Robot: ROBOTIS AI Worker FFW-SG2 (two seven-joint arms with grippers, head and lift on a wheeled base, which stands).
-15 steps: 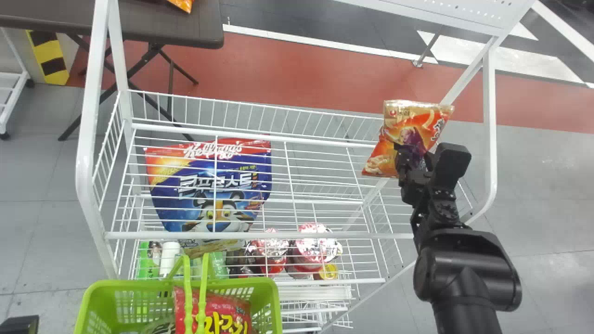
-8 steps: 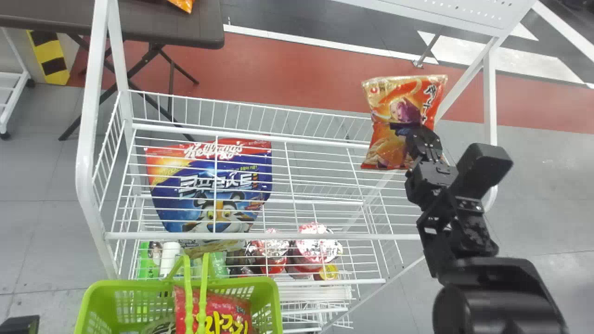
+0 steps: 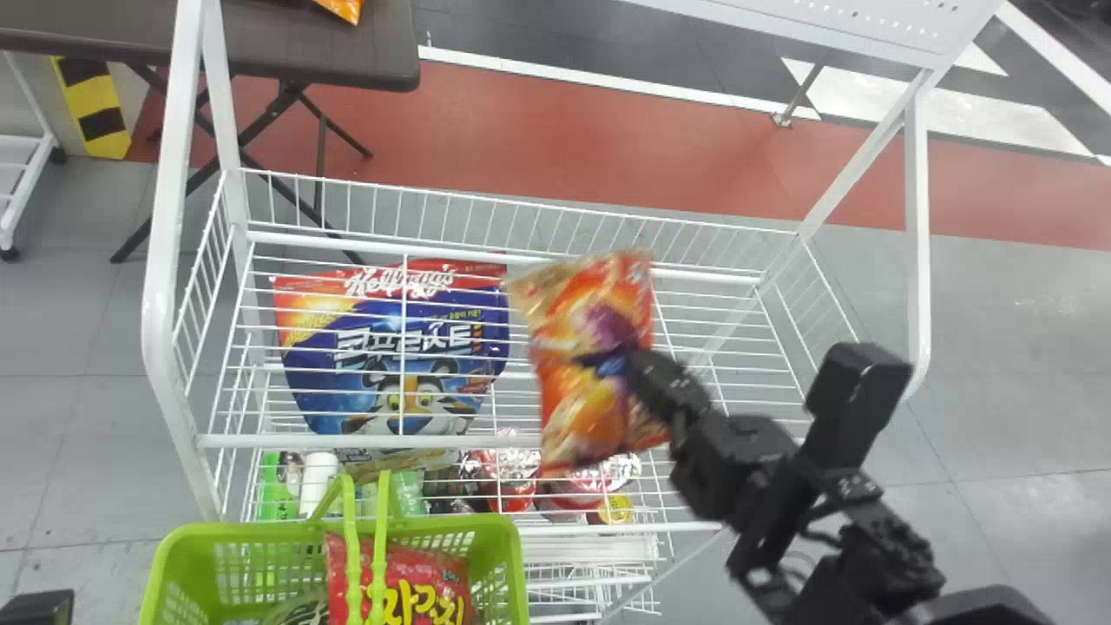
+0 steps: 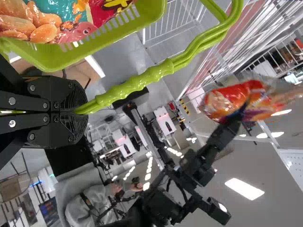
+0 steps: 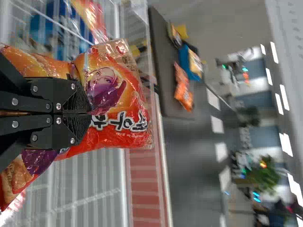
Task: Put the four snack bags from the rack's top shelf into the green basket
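My right gripper [image 3: 623,360] is shut on an orange snack bag [image 3: 568,395], above the middle of the rack's wire top shelf [image 3: 729,347]. In the right wrist view the right gripper [image 5: 90,113] pinches the crumpled bag [image 5: 111,123] around its middle. Lower left stands the green basket [image 3: 165,564], holding a red snack bag [image 3: 408,586] and another packet partly hidden. A black part of my left arm [image 3: 36,608] shows in the corner. The left gripper [image 4: 83,111] is shut on the green basket handle [image 4: 132,90].
A large blue cereal bag [image 3: 408,347] lies at the rack's left. Cup-shaped packages [image 3: 590,469] sit on a lower level. White rack posts [image 3: 165,286] rise at both sides, and a dark table [image 3: 260,43] stands behind.
My right arm has carried the orange bag leftward and nearer, from the rack's right end to over the middle. The left arm and basket have hardly moved.
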